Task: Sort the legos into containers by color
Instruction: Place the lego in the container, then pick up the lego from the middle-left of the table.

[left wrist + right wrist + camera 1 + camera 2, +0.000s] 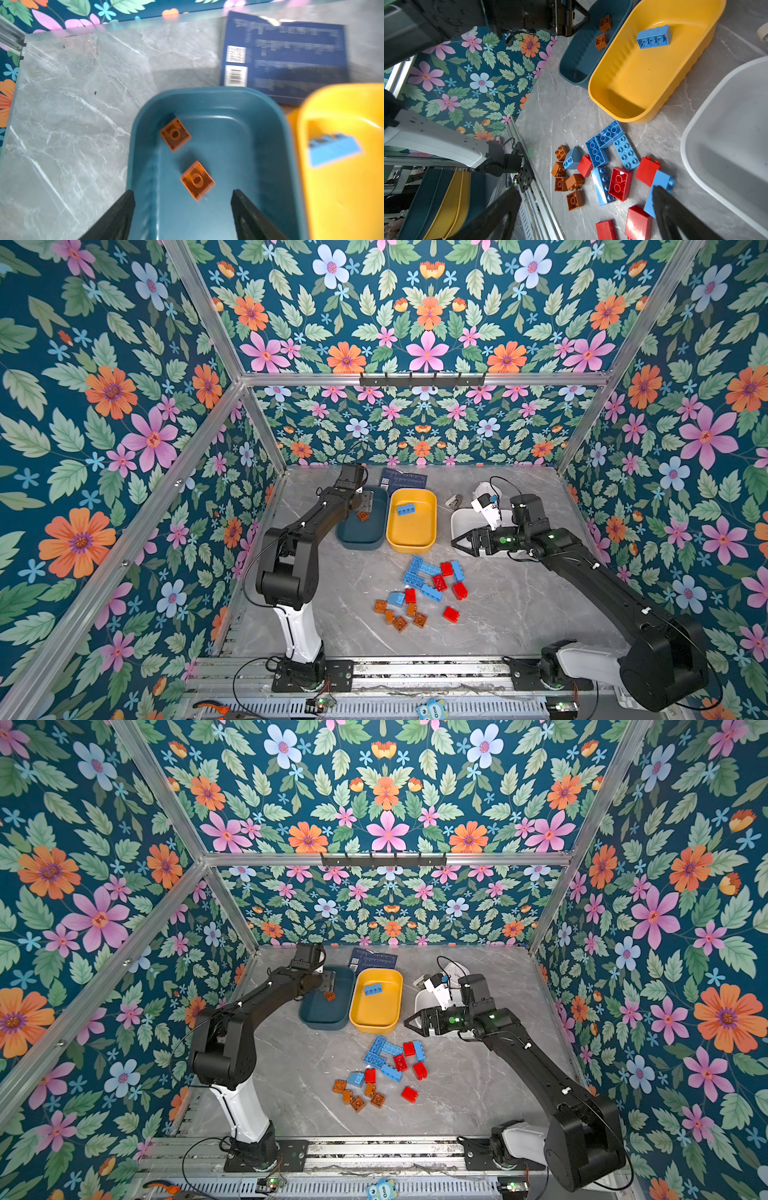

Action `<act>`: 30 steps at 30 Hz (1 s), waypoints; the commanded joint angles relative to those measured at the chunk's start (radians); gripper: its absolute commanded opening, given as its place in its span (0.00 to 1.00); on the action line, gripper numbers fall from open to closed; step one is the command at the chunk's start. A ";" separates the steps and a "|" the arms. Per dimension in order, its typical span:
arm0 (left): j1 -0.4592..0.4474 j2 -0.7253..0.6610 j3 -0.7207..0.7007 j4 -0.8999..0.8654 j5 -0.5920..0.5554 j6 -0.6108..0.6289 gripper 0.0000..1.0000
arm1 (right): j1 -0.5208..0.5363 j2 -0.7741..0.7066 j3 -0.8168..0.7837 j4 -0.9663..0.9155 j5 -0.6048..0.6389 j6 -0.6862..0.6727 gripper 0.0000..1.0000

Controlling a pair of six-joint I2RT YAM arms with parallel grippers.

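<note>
My left gripper [182, 194] hangs open over the dark teal tub [207, 91]. Two brown-orange bricks are in that tub: one [175, 134] on its floor, the other [197, 179] blurred just ahead of my fingers and touching neither. The yellow tub [411, 539] beside it holds one light blue brick [405, 509]. A loose pile of blue, red and brown legos [419, 593] lies on the table in front of the tubs. My right gripper [584, 189] stands wide open and empty at the near left corner of the white tub [459, 522], above the pile's edge.
A flat dark blue printed card [404, 479] lies behind the teal and yellow tubs. A small white gadget [486, 506] with a cable sits at the white tub's far side. Floral walls close in the table on three sides, and a metal rail [415, 672] runs along the front.
</note>
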 commanded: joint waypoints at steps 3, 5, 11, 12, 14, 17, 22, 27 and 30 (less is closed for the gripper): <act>-0.090 -0.153 -0.123 -0.114 0.026 -0.101 0.76 | 0.002 0.009 0.009 0.003 -0.026 -0.018 0.99; -0.144 -0.227 -0.202 -0.122 0.018 -0.146 0.76 | 0.000 0.011 0.011 0.000 -0.029 -0.023 0.99; -0.295 -0.422 -0.405 -0.154 0.008 -0.288 0.75 | 0.000 0.010 0.010 -0.014 -0.033 -0.032 0.99; -0.316 -0.446 -0.429 -0.164 -0.004 -0.312 0.75 | 0.000 0.011 0.011 -0.015 -0.036 -0.032 0.99; -0.365 -0.500 -0.491 -0.184 -0.013 -0.373 0.74 | 0.000 0.011 0.006 -0.017 -0.040 -0.032 0.99; -0.447 -0.568 -0.578 -0.202 -0.030 -0.471 0.72 | 0.000 0.014 0.004 -0.023 -0.044 -0.035 0.99; -0.559 -0.622 -0.693 -0.194 -0.036 -0.595 0.68 | 0.001 0.017 0.000 -0.027 -0.062 -0.035 0.99; -0.608 -0.613 -0.752 -0.196 -0.054 -0.631 0.62 | 0.001 0.009 -0.009 -0.035 -0.061 -0.037 0.99; -0.609 -0.589 -0.765 -0.186 -0.058 -0.627 0.58 | 0.001 0.004 -0.015 -0.034 -0.060 -0.034 0.99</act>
